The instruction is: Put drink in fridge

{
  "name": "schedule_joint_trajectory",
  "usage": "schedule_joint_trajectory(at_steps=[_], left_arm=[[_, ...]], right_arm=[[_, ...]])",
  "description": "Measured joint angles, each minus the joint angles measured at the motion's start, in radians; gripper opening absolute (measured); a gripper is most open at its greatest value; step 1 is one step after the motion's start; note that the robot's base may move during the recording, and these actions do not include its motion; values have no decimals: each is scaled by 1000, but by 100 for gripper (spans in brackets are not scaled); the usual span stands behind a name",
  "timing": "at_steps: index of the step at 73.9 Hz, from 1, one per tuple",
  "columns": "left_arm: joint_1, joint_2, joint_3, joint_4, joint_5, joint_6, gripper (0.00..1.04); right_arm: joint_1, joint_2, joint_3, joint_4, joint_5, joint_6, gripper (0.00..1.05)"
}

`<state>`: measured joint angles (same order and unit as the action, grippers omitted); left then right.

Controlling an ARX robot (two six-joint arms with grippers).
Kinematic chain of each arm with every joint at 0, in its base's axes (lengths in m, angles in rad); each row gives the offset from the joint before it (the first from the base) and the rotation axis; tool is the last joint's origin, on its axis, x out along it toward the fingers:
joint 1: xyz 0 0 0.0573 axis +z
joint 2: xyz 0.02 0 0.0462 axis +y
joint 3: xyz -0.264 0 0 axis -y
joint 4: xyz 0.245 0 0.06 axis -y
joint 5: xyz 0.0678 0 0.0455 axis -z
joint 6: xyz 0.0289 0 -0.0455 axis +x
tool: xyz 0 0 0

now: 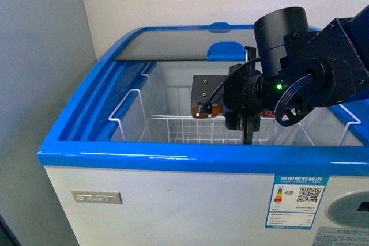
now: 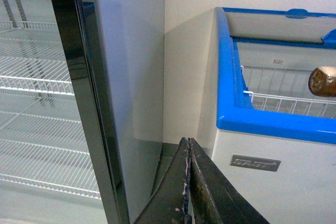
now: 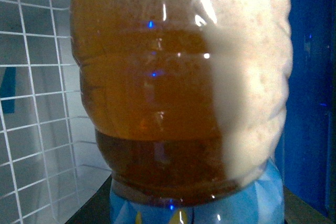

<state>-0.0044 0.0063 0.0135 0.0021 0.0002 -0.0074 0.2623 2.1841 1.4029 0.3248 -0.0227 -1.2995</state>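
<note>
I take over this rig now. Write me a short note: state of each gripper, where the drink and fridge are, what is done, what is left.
Left gripper: jaws shut, empty, low beside the fridge, outside it.
Right gripper: holding the drink, over the open compartment, above the wire basket.
Fridge: the lid is slid to the back, so the opening is free.
Done: drink picked up and carried over the fridge.
Left: lower it into the basket, open the jaws, pull the arm out.

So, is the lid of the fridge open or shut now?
Open. The glass lid is slid to the back, and the wire baskets inside the fridge are uncovered.
</note>
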Motion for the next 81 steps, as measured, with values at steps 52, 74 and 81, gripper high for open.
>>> schedule_joint_trajectory(at_steps=[52, 74, 81], left_arm=[[0, 0, 0, 0, 0, 0, 3], [0, 0, 0, 0, 0, 0, 3], [0, 0, 0, 0, 0, 0, 3]], right_arm=[[-11, 209, 67, 146, 22, 13, 41], [-8, 208, 70, 141, 31, 47, 77], [-9, 194, 54, 129, 24, 55, 93]])
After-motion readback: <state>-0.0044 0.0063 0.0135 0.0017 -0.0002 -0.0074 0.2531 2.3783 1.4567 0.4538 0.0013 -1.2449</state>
